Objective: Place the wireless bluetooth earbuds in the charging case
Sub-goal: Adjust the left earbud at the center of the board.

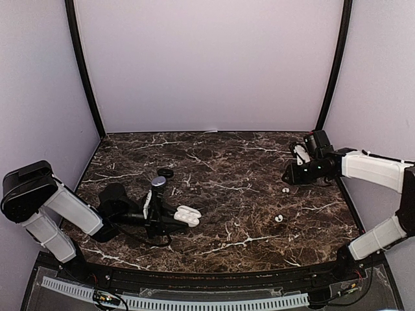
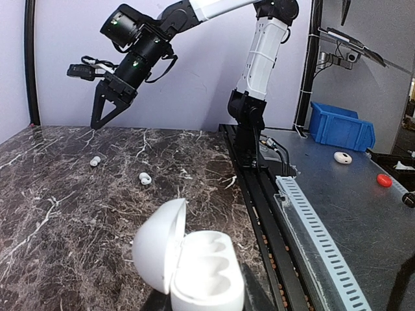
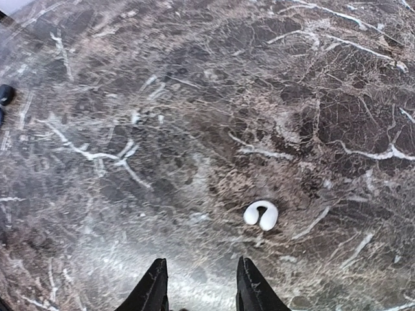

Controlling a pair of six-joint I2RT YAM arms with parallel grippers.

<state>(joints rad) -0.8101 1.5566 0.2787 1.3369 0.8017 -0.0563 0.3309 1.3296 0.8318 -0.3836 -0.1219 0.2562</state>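
An open white charging case (image 2: 204, 272) with its lid (image 2: 157, 243) swung up to the left is held low over the table, and my left gripper (image 2: 202, 299) is shut on its base. From above the case (image 1: 187, 216) sits left of centre, at the tip of the left gripper (image 1: 174, 218). Two white earbuds (image 1: 286, 190) (image 1: 279, 218) lie on the marble to the right. My right gripper (image 1: 289, 175) hovers above them, open and holding nothing. In the right wrist view one curled white earbud (image 3: 260, 215) lies just ahead and right of the right gripper (image 3: 201, 282).
A flat black ring (image 1: 165, 173) lies behind the left gripper. Small black items (image 3: 5, 94) show at the left edge of the right wrist view. Purple walls close the table on three sides. A grey slotted rail (image 1: 194, 302) runs along the near edge.
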